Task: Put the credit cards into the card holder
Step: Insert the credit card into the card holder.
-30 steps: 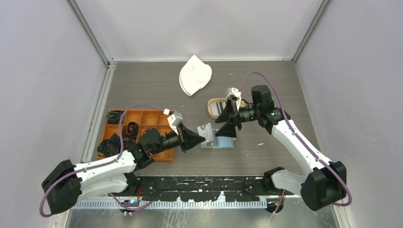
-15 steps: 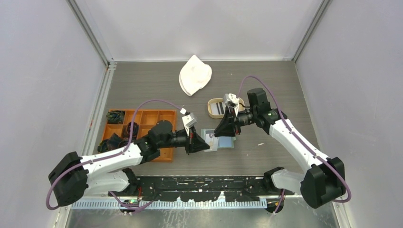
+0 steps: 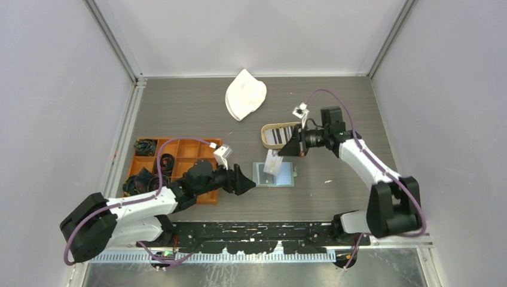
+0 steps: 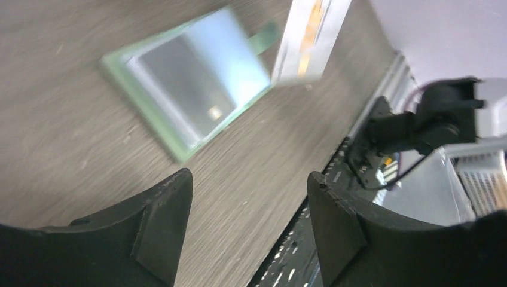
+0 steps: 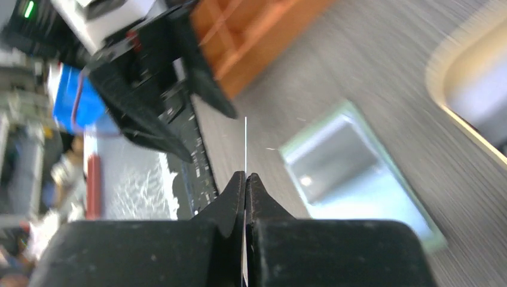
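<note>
Pale credit card [image 3: 273, 164] pinched in closed right jaws, held over open green card holder [image 3: 286, 175] at frame centre, left jaws spread wide, empty, just left of it

A table [image 3: 191, 107] with a dark grey wood-grain top fills the enclosure. Plain, pale lilac-grey walls rise from three of its edges: a back wall [image 3: 251, 30] at the far edge, a left wall [image 3: 54, 89] and a right wall [image 3: 454, 89] at the sides. Aluminium posts lean up from its far corners, one left [image 3: 113, 42] and one right [image 3: 391, 36]. A black perforated rail [image 3: 257, 230] runs along its near edge, with a brushed metal sheet [image 3: 239, 272] just below it in the overhead view. Soft, even light falls over the top.
</note>
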You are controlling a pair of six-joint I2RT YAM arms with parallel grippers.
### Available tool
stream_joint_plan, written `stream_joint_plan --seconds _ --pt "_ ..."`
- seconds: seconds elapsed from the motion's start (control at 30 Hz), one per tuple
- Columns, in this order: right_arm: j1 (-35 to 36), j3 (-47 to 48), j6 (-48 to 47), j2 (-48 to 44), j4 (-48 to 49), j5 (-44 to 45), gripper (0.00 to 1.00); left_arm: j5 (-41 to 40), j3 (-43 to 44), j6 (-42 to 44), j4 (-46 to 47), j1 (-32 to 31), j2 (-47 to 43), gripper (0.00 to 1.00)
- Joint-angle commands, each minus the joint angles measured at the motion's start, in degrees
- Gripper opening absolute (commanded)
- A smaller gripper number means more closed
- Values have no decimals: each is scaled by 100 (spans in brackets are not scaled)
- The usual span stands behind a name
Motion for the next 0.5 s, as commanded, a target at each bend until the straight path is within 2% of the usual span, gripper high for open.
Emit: stream_joint_plan --seconds 0.0,0.23,0.37,0.47 --pt "-972 -75 1466 870 259 860 1 -616 -184 -1058 526 91 269 71" --pt "-1059 -730 2129 865 1260 1440 1 -646 395 -1618 119 86 1131 71" --pt "-1059 -871 2530 1101 1642 1339 1 -833 562 -1820 -75 95 1469 71" --pt "-1058 -870 2610 1249 1685 1320 1 -1069 814 -1985 -637 91 1594 71"
